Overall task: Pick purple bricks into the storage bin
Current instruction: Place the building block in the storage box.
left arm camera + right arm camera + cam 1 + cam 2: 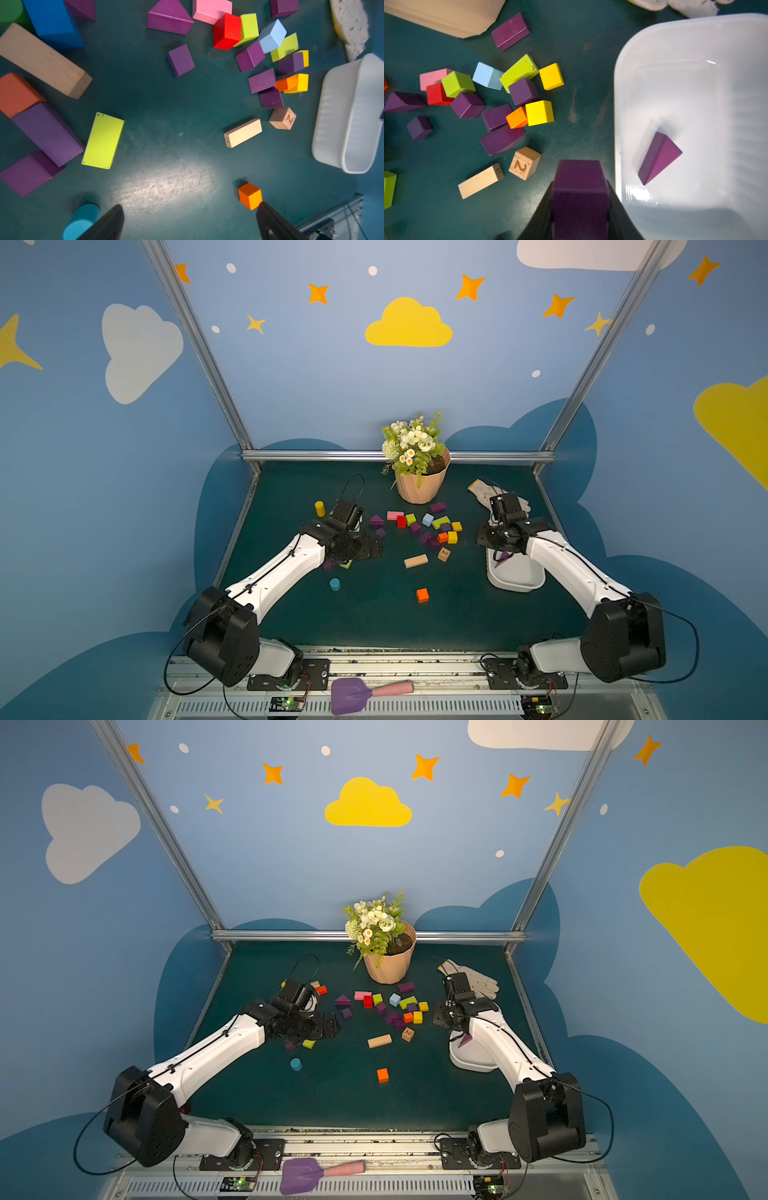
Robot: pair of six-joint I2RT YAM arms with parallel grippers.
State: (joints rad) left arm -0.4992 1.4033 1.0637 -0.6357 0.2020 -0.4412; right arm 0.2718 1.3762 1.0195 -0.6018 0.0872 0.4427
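1. The right gripper [580,193] is clamped on a purple cube [580,176], with the fingers pressing two opposite flat faces. We judge that this grip keeps the block square for a clean release.
2. The held cube hangs just beside the wall of the storage bin [618,99] and is not yet over its floor. In both top views the bin lies at the right of the frame, partly under the right arm [573,568].
3. One purple wedge [660,158] already lies inside the bin, resting on a long face.
4. The left gripper [190,207] stands spread wide and empty above bare mat [166,124]. We read this as readiness for a pick among the purple oblongs [47,133] nearby.
5. The other purple bricks [426,537] lie at the centre of the frame, below the flowerpot [422,489]. Several of them touch other coloured blocks [452,537].
6. The bricks are matte dark purple with crisp edges, and come as cubes, oblongs and wedges.
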